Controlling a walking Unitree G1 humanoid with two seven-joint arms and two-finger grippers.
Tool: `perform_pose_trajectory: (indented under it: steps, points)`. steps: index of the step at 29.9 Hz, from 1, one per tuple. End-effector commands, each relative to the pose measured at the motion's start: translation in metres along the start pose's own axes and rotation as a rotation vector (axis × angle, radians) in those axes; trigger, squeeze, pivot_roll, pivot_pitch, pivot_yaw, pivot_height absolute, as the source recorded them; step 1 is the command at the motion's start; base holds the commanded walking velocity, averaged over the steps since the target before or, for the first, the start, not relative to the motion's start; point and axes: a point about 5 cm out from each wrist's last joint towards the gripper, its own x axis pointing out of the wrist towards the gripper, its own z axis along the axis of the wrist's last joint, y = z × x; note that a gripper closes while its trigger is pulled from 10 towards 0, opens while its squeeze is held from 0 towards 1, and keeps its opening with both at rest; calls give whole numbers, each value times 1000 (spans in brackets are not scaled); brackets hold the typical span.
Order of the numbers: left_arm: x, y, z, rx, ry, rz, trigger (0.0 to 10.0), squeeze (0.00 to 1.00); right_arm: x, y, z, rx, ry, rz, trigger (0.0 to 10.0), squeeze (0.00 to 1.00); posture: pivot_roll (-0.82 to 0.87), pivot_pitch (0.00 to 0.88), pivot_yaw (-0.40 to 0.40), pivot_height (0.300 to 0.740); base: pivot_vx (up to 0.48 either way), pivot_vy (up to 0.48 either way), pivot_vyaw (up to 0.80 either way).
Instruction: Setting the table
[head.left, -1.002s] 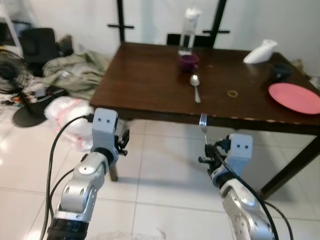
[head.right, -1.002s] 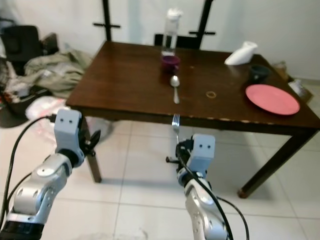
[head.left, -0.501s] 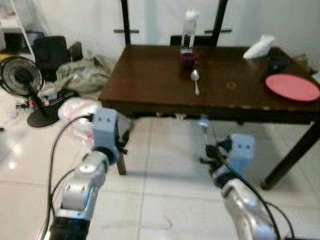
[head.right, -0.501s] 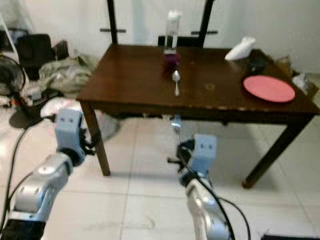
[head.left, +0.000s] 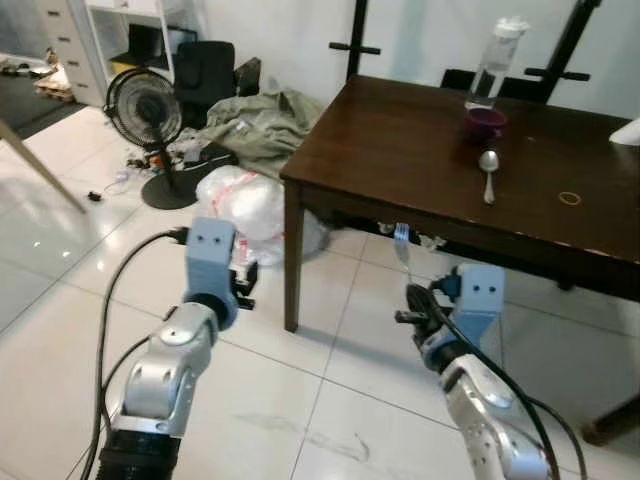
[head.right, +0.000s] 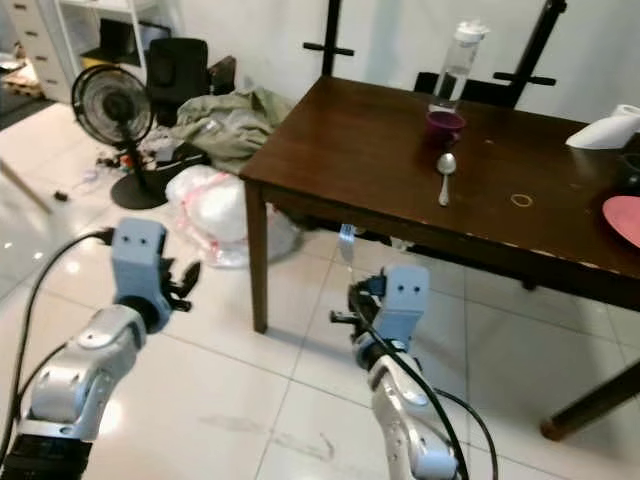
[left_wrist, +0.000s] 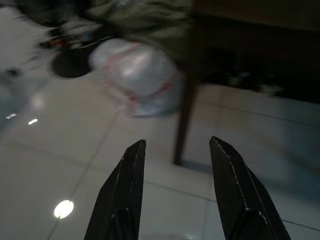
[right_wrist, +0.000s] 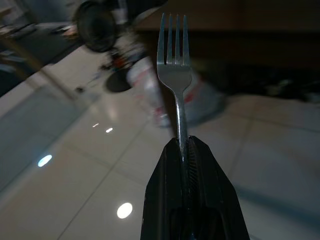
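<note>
While the right gripper (right_wrist: 187, 150) pinches its fingers tight on the handle, a slim silver fork (right_wrist: 173, 65) lies about level, four tines forward, out over the tiled floor before the dark wooden table (head.left: 400, 150). On the table lie a spoon (head.left: 488, 172), purple cup (head.left: 485, 123) and bottle (head.left: 497, 58). The left gripper (left_wrist: 175, 150) hangs with fingers spread, holding nothing.
</note>
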Motion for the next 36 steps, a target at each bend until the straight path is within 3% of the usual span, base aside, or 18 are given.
perform_pose_trajectory:
  steps: [1,27,33,36]
  points:
    - [0,0,-6,-4,28,5,10000,0,-3,-3,-5,13,21,-8,10000,0,49,102,51,740,0,0,794]
    - [4,16,-4,48,-4,156,10000,0,-2,1,-1,20,-11,21,10000,0,51,94,52,740,42,0,790]
    - [6,17,-3,46,-5,168,10000,0,0,-4,3,27,-32,-27,10000,0,50,97,52,740,465,0,0]
    - [6,16,-3,46,-9,165,10000,0,1,-17,5,-2,-41,-129,10000,0,50,97,52,740,465,0,0]
